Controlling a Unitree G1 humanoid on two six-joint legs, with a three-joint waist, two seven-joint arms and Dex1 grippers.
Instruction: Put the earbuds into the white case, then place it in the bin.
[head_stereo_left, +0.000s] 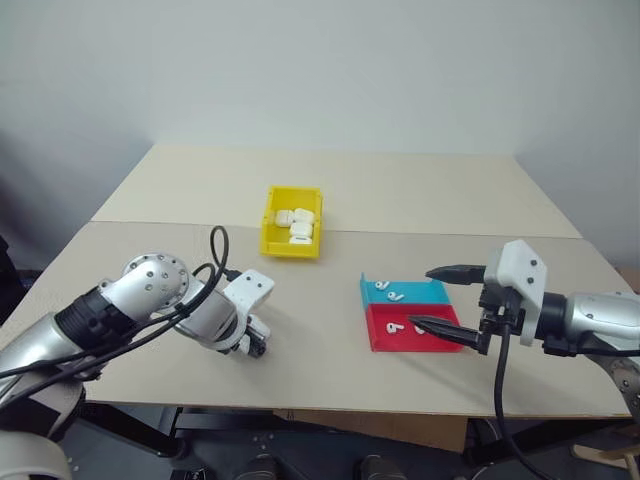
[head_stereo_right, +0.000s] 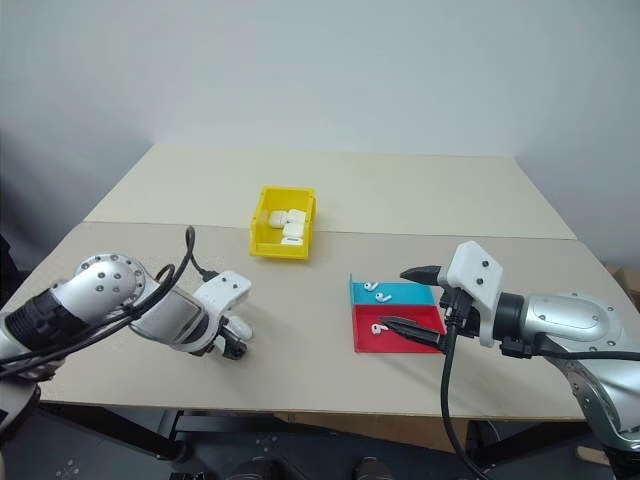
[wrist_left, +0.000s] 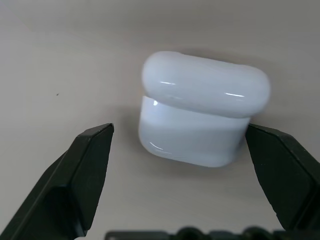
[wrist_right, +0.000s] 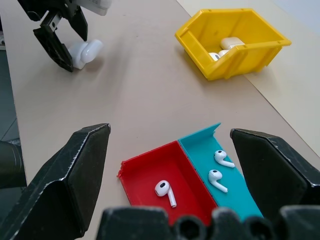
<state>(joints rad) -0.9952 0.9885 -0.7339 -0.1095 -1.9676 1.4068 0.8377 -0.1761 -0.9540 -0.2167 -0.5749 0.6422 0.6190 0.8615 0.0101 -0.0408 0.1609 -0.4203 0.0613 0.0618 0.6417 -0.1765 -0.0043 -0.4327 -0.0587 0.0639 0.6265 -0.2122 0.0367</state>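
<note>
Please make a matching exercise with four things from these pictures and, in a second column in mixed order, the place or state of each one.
Things:
1. white case
2. yellow bin
3. single earbud
4. right hand

Places or states:
A. lies in the red half of the tray
B. open, above the tray
C. holds several white cases
D. on the table between the fingers of the open left hand

Pairs: 1-D, 2-C, 3-A, 4-B

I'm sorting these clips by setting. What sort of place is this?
Probably a robot test bench in a lab: a plain tan table against a bare wall, holding only a yellow bin, a red-and-teal tray, earbuds and their white cases.
</note>
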